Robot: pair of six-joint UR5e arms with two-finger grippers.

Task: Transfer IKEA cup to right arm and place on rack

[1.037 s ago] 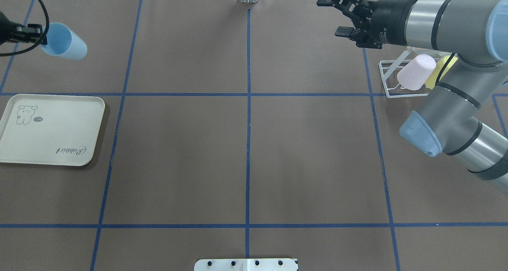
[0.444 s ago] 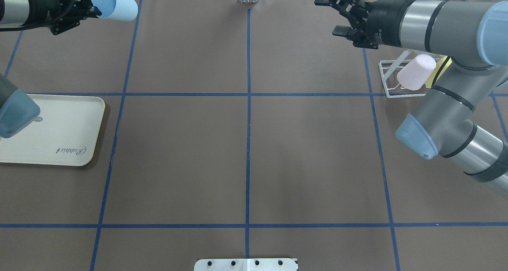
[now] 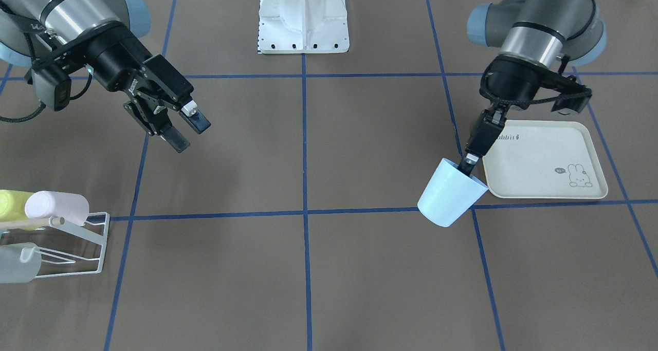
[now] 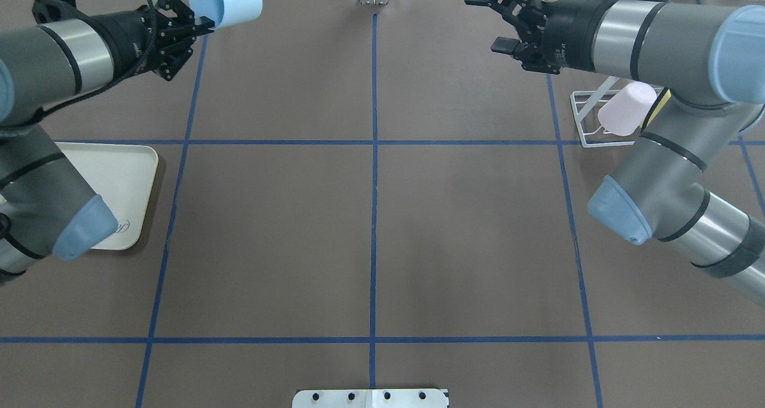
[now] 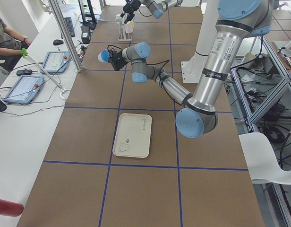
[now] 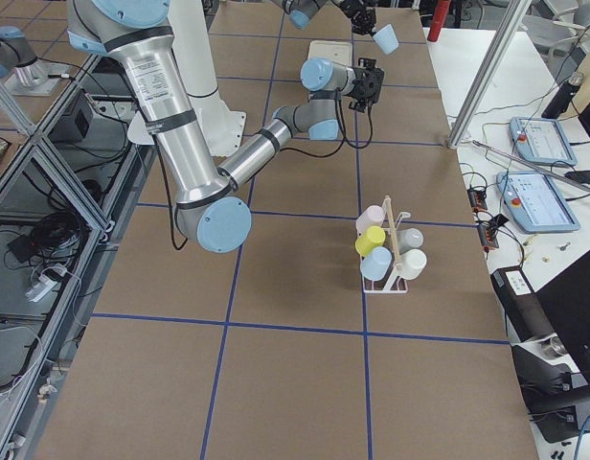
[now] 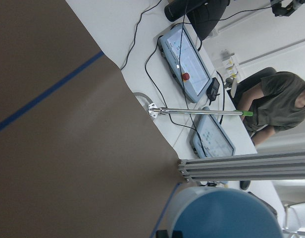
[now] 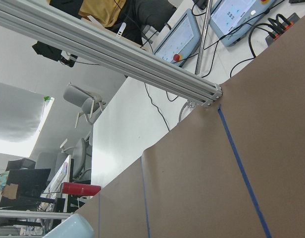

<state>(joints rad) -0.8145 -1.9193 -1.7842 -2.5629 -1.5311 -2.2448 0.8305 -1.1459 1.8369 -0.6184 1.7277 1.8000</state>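
The front view shows the left end effector point(image 3: 468, 162) clamped on the blue cup's point(image 3: 448, 196) rim, and the right end effector point(image 3: 188, 129) with its fingers apart. Only the right-side view shows the whole rack point(image 6: 395, 240) (the front view crops it).

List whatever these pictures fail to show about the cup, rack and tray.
Rack: overhead view, right part hidden behind the right arm; front view, cut by the left edge.
Tray: overhead view, rabbit drawing covered by the left arm.
Blue cup: left wrist view, cut by the bottom edge.
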